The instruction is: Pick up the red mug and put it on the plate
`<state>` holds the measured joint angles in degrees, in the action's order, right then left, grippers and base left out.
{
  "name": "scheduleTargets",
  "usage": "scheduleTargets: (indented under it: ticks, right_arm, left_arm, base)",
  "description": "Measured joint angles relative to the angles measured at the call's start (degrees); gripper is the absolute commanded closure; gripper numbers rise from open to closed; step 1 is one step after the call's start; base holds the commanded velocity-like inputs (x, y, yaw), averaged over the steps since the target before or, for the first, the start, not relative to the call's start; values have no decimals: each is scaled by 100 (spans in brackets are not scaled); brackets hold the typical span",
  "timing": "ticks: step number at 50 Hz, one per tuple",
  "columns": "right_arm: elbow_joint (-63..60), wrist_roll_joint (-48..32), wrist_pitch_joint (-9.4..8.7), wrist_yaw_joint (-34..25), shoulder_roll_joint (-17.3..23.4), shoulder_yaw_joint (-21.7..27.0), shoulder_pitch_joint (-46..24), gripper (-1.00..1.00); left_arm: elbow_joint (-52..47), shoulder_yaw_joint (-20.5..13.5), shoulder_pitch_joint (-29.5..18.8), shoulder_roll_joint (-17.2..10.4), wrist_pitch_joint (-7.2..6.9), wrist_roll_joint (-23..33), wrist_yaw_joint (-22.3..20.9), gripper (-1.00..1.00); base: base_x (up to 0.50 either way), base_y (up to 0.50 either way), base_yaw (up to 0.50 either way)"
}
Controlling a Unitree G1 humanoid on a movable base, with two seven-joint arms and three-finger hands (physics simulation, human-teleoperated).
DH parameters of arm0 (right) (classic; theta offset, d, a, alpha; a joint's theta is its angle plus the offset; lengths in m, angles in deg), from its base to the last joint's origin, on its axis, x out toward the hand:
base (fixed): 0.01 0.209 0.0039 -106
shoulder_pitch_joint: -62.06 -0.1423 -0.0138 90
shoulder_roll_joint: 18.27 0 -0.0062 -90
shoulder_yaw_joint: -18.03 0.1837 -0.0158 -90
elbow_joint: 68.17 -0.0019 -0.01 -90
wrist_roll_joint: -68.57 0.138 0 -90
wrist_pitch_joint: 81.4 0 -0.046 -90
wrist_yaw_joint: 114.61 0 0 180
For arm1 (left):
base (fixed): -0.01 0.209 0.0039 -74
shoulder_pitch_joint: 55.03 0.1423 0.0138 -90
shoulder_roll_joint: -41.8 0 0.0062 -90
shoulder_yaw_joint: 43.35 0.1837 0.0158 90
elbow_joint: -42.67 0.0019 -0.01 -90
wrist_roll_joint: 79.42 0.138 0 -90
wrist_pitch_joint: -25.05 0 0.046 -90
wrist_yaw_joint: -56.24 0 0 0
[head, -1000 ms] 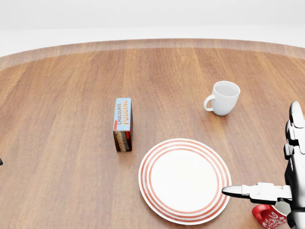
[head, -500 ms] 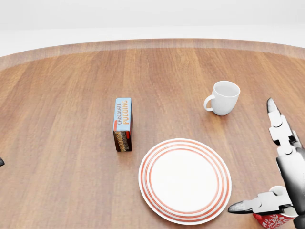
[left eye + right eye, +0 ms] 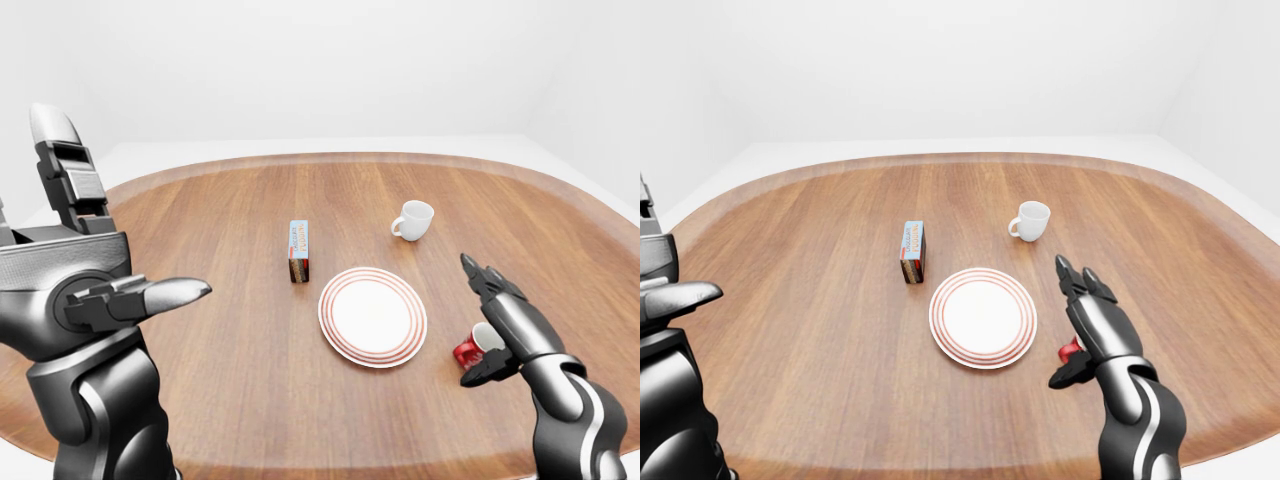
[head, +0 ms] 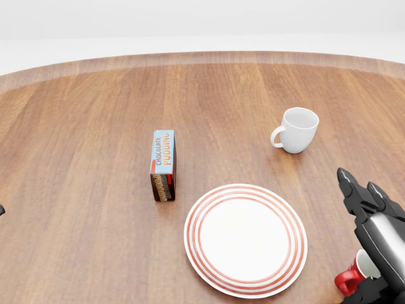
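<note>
The red mug [image 3: 468,349] stands upright on the wooden table, just right of the red-ringed white plate [image 3: 372,316] and apart from it. Its handle [image 4: 345,280] points toward the plate. My right hand [image 3: 466,320] is open and arches over the mug from the right. Its long fingers [image 4: 347,179] stretch past the mug toward the top of the view, and its thumb [image 3: 476,377] sits below the mug. The palm hides the mug's right side. My left hand [image 3: 125,210] is raised at the far left of the left-eye view, open and empty.
A white mug [image 4: 297,130] stands above and right of the plate. A chocolate pudding box [image 4: 163,164] stands on its edge left of the plate. The table's rounded edge [image 3: 300,160] runs along the top of the views.
My right hand has swung in over the red mug: its fingers dropped and moved left, and its thumb sank from beside the plate to below the mug. The mug and plate have not moved.
</note>
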<state>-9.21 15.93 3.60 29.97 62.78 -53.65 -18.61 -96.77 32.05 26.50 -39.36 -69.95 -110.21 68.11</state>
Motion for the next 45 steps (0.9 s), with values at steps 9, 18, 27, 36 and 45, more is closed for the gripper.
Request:
scheduleTargets:
  ticks: [9,18,27,36,45]
  right_arm:
    - [72,-459,0,-458,92,157,-103,-100]
    - [218,-810,0,-458,128,223,-173,-100]
    - [521,-1055,0,-458,156,158,-233,-100]
    - [965,-1001,0,-458,213,144,-301,-100]
    - [1396,-901,0,-458,341,43,-430,-100]
  left_arm:
    - [10,7,-1,-1,0,5,4,-100]
    - [12,4,-1,0,0,4,3,-100]
    - [21,-1,-4,-3,0,-3,6,-100]
    - [19,1,-1,-3,0,-3,6,-100]
    - [23,-4,1,-4,0,-7,5,-100]
  base:
    - [0,0,0]
    - [0,0,0]
    - [0,0,0]
    - [0,0,0]
    - [0,0,0]
